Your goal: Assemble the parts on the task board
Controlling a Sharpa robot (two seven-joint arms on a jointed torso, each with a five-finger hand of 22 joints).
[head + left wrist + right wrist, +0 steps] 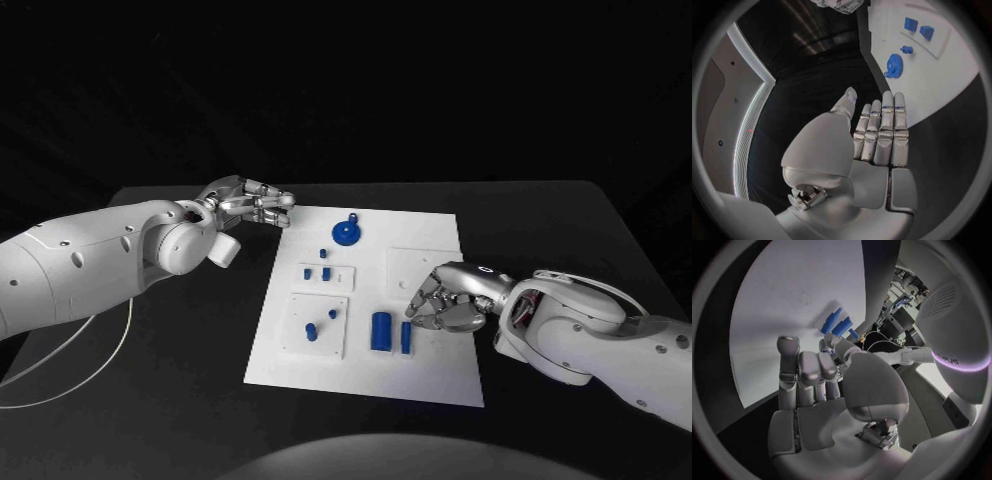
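Note:
The white task board [430,240] lies in the middle of the black table. A blue gear [346,232] sits near its far edge, with small blue pieces [319,270] on a raised plate below it. Two blue cylinders [392,333] lie side by side near the front. My right hand [450,298] hovers well above the board just right of the cylinders, fingers curled in with nothing visible in them. The right wrist view shows this hand [817,385] and the cylinders [834,321] beyond its fingertips. My left hand [248,205] is off the board's far left corner, and in the left wrist view the hand [876,135] is flat and holds nothing.
A second raised plate [320,340] at the board's front left carries two small blue pieces [310,329]. The gear [894,65] and board [942,80] lie ahead of the left fingers. A white cable [87,380] loops on the table at the left.

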